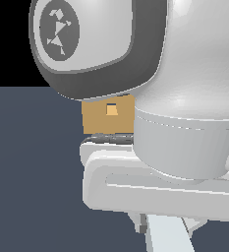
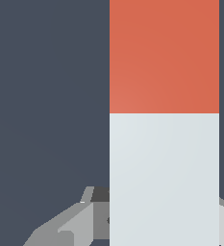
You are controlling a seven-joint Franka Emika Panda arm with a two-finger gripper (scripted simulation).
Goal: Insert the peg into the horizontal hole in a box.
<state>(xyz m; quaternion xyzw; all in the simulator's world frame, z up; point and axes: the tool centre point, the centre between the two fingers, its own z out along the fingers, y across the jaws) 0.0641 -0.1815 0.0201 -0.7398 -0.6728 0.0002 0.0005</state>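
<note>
The peg (image 2: 164,158) fills the wrist view from very close, a pale bar with an orange-red end (image 2: 164,53). My gripper (image 2: 164,221) is shut on its pale half, and a grey finger (image 2: 70,223) shows against one side. In the exterior view the tan box (image 1: 97,120) stands behind the arm. The horizontal hole (image 1: 111,110) is a small square in its face. Low in that view a pale bar, probably the peg (image 1: 164,236), sticks out below the hand. The box does not show in the wrist view.
The robot's own white and grey arm (image 1: 185,98) covers most of the exterior view and hides part of the box. Dark blue-grey floor (image 1: 32,187) lies to the exterior view's left.
</note>
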